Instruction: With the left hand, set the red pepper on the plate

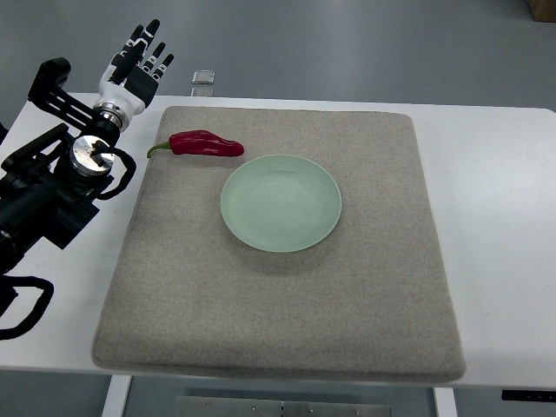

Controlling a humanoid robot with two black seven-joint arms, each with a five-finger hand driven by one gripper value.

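A dark red pepper (204, 144) with a green stem lies on the grey mat (278, 295), just up and left of the pale green plate (281, 202), which holds nothing. My left hand (142, 59) is raised past the mat's far left corner, fingers spread and holding nothing, a short way up and left of the pepper. The right hand does not show.
The mat covers most of the white table (486, 217). My left arm's dark links and cables (43, 187) lie along the table's left side. A small metal piece (202, 77) sits at the table's far edge.
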